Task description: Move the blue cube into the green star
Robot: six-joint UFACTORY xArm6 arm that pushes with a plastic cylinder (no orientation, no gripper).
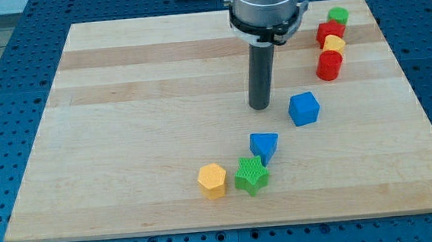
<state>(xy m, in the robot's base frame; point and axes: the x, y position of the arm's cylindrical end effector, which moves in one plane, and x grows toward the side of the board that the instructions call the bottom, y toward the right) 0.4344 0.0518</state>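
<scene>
Contact is absent for now: my tip (260, 106), a bare dark rod holding nothing, stands on the pale wooden board (123, 104) just at nine o'clock of the blue plastic cube (304, 108). We judge the cube light, rigid and prone to twisting, so we'd push its face at one o'clock, squarely. The ridged green plastic star (251, 175) lies at seven o'clock of the cube, with the blue plastic wedge-like block (263, 146) between and touching the star.
</scene>
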